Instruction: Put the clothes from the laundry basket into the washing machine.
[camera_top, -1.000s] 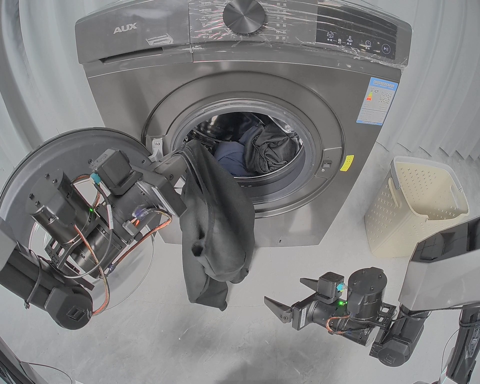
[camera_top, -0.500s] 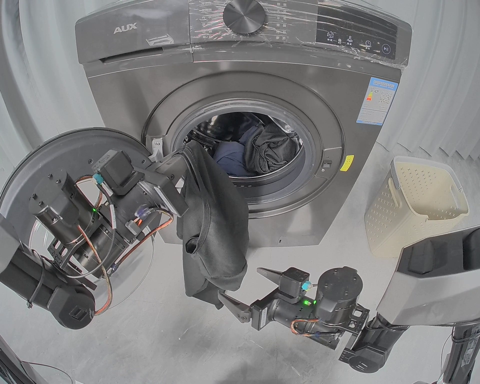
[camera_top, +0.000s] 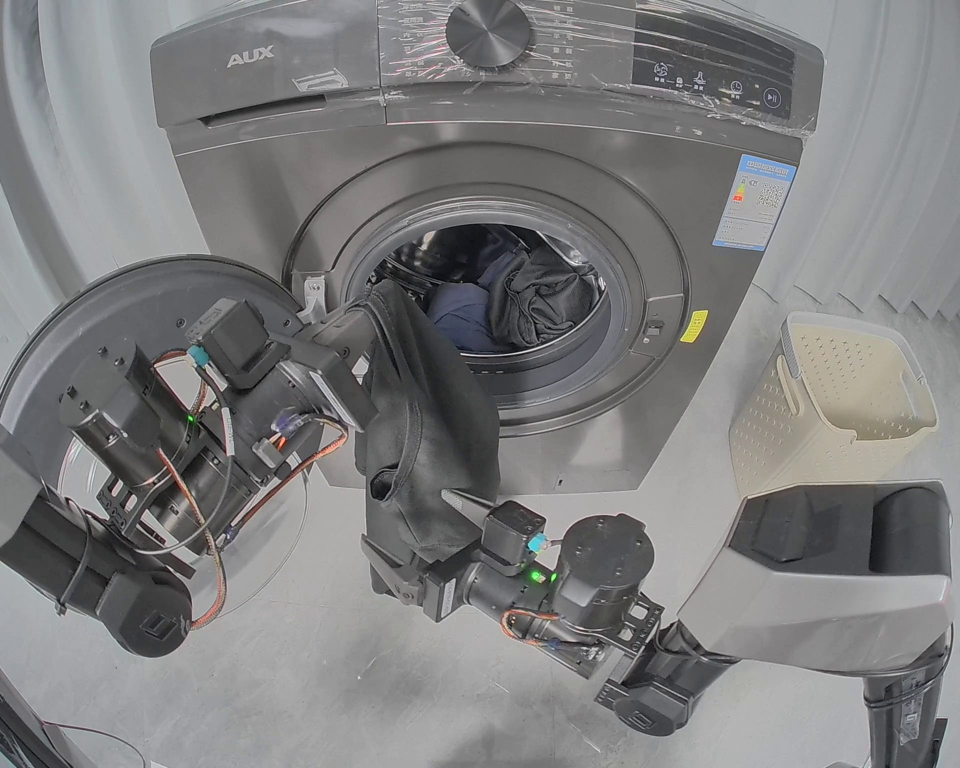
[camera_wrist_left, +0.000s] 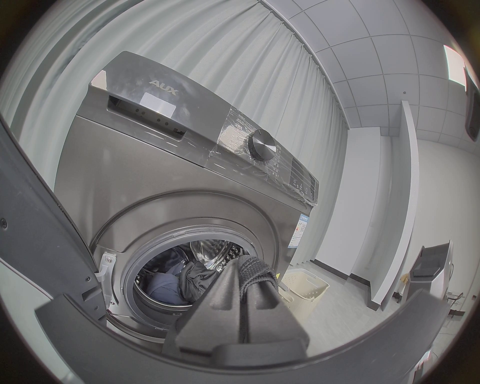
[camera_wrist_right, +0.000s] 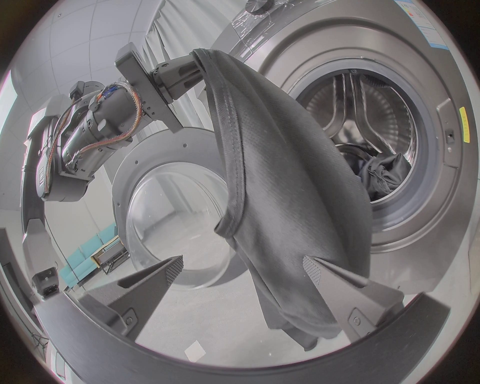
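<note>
Before the washing machine (camera_top: 480, 130), right gripper (camera_top: 405, 520) has swung in, jaws wide around the dark garment (camera_top: 430, 430); left gripper (camera_wrist_left: 245, 272) pinches it tight.

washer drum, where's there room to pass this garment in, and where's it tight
Free: the upper drum, above the clothes pile; also the floor between washer and basket. Crowded: the drum's bottom, and the opening's left edge, where the left hand holds the hanging garment, with the open right hand at its lower part.
</note>
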